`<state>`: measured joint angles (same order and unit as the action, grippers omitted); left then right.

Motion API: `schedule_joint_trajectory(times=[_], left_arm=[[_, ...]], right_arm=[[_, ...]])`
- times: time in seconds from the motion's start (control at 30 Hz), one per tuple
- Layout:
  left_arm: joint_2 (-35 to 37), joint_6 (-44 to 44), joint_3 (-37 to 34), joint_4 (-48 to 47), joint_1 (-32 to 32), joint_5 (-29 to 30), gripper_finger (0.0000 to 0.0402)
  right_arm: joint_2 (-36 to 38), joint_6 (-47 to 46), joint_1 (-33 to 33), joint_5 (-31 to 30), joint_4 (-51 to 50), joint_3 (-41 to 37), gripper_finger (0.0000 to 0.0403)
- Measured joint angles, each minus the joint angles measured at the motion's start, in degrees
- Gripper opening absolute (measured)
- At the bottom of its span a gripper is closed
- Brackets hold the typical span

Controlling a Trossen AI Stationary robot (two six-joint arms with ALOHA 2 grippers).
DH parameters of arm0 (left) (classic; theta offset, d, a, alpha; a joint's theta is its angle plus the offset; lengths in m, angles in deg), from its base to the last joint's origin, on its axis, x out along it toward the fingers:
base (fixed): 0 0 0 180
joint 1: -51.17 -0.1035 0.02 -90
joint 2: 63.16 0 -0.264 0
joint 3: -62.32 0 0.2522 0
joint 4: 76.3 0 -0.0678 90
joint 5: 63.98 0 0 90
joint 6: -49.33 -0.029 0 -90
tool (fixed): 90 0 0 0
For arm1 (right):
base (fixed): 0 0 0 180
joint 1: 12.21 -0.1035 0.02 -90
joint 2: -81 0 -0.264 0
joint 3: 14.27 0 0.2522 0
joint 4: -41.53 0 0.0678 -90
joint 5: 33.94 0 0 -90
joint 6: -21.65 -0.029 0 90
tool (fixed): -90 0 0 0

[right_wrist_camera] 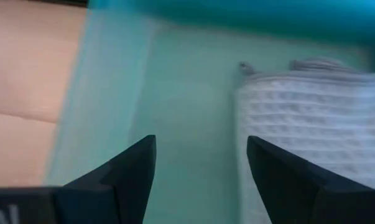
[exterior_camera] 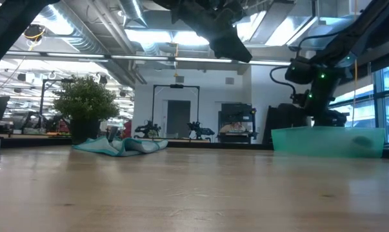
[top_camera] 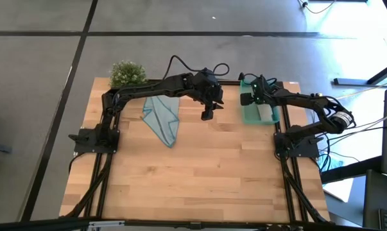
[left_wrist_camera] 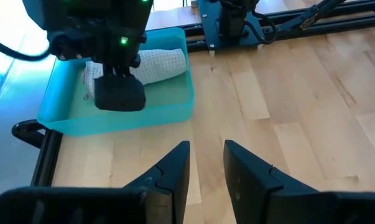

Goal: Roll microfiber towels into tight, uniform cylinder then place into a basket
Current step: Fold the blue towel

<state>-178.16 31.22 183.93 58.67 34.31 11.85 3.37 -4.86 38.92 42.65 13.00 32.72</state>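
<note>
The pale grey-beige towel [left_wrist_camera: 156, 65] lies rolled up on the floor of the teal bin [top_camera: 252, 118] at the table's far right; it also shows in the right wrist view [right_wrist_camera: 311, 118]. My right gripper [right_wrist_camera: 199, 149] hangs open and empty over the bin's floor, beside the roll; it also shows in the high view [top_camera: 247, 99]. The light blue towel [top_camera: 162, 119] lies loose and crumpled on the table at the far left. My left gripper [left_wrist_camera: 206, 155] is open and empty above bare table between the blue towel and the bin; it also shows in the high view [top_camera: 207, 110].
A small bushy green plant [top_camera: 127, 73] stands at the far left corner, just behind the blue towel. Black frame rails [top_camera: 289, 173] run along both sides of the table. The near half of the wooden table [top_camera: 193, 179] is bare wood.
</note>
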Motion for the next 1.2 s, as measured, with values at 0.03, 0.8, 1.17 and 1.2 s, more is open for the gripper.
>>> schedule_joint_trajectory(times=[0.03,0.8,1.17,1.2], left_arm=[[0.0,0.0,0.0,0.0,0.0,0.0,0.0092],[0.4,-0.1,0.0,-0.5,-0.3,1.9,0.0092],[6.8,11.3,0.0,-24.4,-1.0,9.8,0.0092],[7.0,13.0,0.0,-27.9,-0.8,10.9,0.0092]], right_arm=[[-0.2,0.0,-0.4,-1.8,-0.9,0.0,0.0252],[-0.4,2.0,-1.1,-3.0,-9.4,6.3,0.0252],[2.8,8.7,-8.0,-3.1,-28.0,23.3,0.0252],[3.7,9.2,-9.5,-2.8,-28.0,24.0,0.0252]])
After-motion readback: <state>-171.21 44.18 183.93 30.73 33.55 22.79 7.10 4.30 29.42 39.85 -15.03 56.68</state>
